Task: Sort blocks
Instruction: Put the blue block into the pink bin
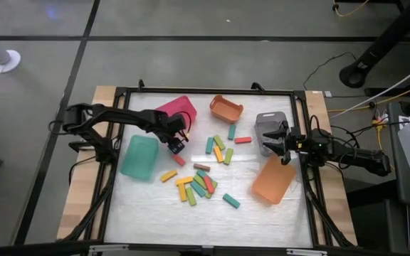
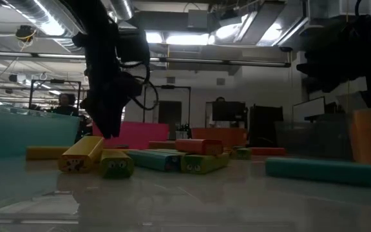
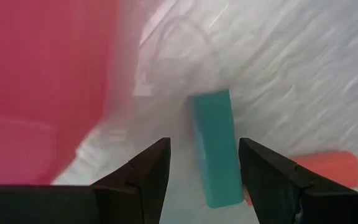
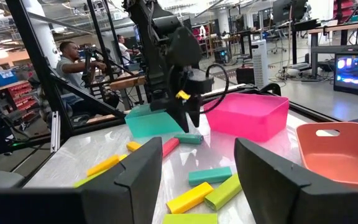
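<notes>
High view. The left end effector [image 1: 177,146] hangs over the tabletop [image 1: 155,213] between the pink bin [image 1: 176,111] at its 12 o'clock and the teal bin [image 1: 139,157] at its 9 o'clock. A teal block and a red block [image 1: 179,160] lie just beside its tip. The main scatter of blocks [image 1: 203,181] lies at 4 o'clock from it, near the tabletop's centre. A lone teal block [image 1: 231,201] lies farther toward 5 o'clock, and a lone red block [image 1: 243,140] lies toward 3 o'clock. The right end effector [image 1: 282,144] waits at the tabletop's 3 o'clock edge, over the grey bin [image 1: 269,126]. An orange bin [image 1: 274,180] lies at its 6 o'clock; a second orange bin [image 1: 225,109] sits at the tabletop's 12 o'clock.

Low view. The left arm comes down in front of the pink bin [image 2: 136,136]. Yellow, green, teal and red blocks lie in a low row across the tabletop [image 2: 185,200].

Left wrist view. The two fingers [image 3: 148,171] are spread and empty. A teal block [image 3: 216,146] lies on the tabletop between them, nearer one finger; whether it touches cannot be told. A red block [image 3: 328,168] lies beyond one finger, and the pink bin [image 3: 42,81] stands close by.

Right wrist view. The right fingers [image 4: 135,180] are spread, holding nothing. Across the tabletop, the left end effector [image 4: 188,118] hangs over a teal block [image 4: 188,138]. People sit in the room behind.
</notes>
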{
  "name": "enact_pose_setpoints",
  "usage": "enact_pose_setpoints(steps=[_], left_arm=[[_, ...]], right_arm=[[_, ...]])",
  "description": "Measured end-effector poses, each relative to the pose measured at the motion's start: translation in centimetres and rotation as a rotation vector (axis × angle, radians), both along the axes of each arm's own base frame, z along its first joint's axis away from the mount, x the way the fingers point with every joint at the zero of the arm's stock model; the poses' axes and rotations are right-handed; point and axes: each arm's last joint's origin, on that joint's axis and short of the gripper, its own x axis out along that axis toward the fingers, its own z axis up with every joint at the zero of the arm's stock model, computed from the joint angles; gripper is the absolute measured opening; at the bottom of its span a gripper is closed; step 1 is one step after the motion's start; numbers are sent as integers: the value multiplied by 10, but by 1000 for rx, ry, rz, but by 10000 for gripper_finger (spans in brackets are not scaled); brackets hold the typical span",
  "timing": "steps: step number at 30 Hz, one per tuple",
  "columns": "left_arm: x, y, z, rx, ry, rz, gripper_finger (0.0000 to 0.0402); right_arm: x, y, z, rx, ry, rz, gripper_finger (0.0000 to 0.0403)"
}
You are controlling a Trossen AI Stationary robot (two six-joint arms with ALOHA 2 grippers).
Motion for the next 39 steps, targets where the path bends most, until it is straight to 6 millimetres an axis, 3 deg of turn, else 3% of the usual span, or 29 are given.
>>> enact_pose_setpoints(steps=[16,25,29,39], left_arm=[[8,-4,-23,-9,73,-51,176],[9,-4,-22,-2,78,-70,83],[17,0,-12,-15,25,-96,82],[49,12,37,27,-163,-297,96]], right_arm=[[0,0,0,0,-1,0,202],[0,0,1,-2,-7,0,202],[0,0,3,-6,-34,0,202],[-1,0,13,-66,-79,-5,202]])
